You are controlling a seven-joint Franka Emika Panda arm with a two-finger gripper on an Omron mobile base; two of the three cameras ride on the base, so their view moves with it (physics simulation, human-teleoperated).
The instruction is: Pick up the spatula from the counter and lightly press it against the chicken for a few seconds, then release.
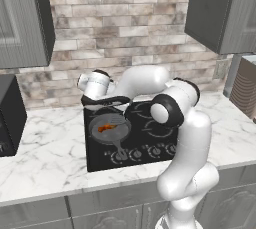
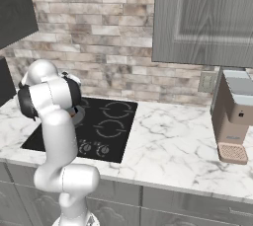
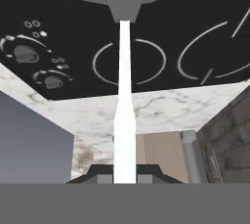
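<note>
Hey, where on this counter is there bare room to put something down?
Widest bare patch: the marble counter between the stove and the coffee machine. A second one lies left of the stove, up to the black appliance. Crowded: the stove's left side, where the pan sits under the arm.

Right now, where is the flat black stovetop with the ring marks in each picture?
Left base view: the flat black stovetop is just below centre.
Right base view: left of centre, low down.
Hand view: across the top.
Shared landmark: the white marble counter bordering it.
</note>
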